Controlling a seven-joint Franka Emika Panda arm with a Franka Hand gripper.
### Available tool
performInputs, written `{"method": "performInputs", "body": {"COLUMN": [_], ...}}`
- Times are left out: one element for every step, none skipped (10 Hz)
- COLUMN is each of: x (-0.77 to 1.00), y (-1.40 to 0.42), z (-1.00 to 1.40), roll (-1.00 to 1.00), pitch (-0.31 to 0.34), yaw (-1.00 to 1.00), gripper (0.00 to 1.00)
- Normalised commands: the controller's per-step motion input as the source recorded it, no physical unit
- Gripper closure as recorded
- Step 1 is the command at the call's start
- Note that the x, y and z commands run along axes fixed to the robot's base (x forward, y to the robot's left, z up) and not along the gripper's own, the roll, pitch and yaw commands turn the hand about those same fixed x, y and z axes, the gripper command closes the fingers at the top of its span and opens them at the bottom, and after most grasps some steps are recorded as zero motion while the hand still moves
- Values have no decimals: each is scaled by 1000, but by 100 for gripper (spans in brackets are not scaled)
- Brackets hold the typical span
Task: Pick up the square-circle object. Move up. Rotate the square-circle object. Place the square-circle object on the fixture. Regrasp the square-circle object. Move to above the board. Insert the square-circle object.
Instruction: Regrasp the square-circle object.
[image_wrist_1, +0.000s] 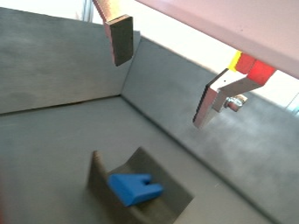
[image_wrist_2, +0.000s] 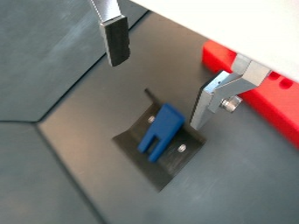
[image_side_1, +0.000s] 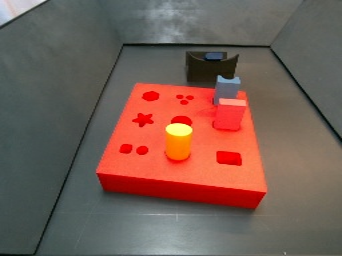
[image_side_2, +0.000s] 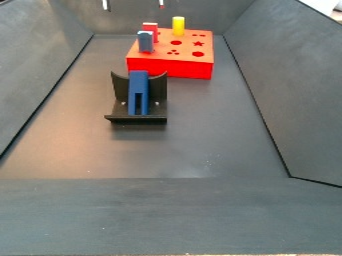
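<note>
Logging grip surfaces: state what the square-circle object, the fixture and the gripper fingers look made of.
Square-circle object: seemingly plastic, uniform matte blue, on the fixture. Fixture: dark matte, metal or plastic; screw heads show in a wrist view. Gripper, open above both: fingers look like bright silver metal plates with dark, possibly rubber pads.

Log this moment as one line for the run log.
gripper: open, above the fixture, holding nothing | square-circle object: resting on fixture | board: insertion not yet done

Both wrist views look down past the end effector (image_wrist_2: 163, 74) onto the fixture (image_wrist_2: 163, 140); side views face the board (image_side_1: 187, 145) from opposite ends.
</note>
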Motion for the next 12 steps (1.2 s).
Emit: {"method": "performInputs", "body": {"x": [50, 62, 83, 86, 86, 84, 88, 87, 78, 29, 35, 43], "y": [-27, -28, -33, -34, -37, -38, -40, -38, -23, 76, 74, 69], "z": [-4, -9, -10, -10, -12, -16, -14, -15, -6, -1000, -1000, -1000], "roll": [1000, 1000, 1000, 1000, 1000, 757, 498, 376, 230, 198, 180, 160], "pitch": [42, 52, 88, 105, 129, 128, 115, 107, 75, 43, 11, -10], "yaw": [46, 50, 66, 76, 100, 121, 140, 147, 156, 134, 133, 128], "gripper": [0, 0, 0, 0, 0, 0, 0, 0, 0, 0, 0, 0]}}
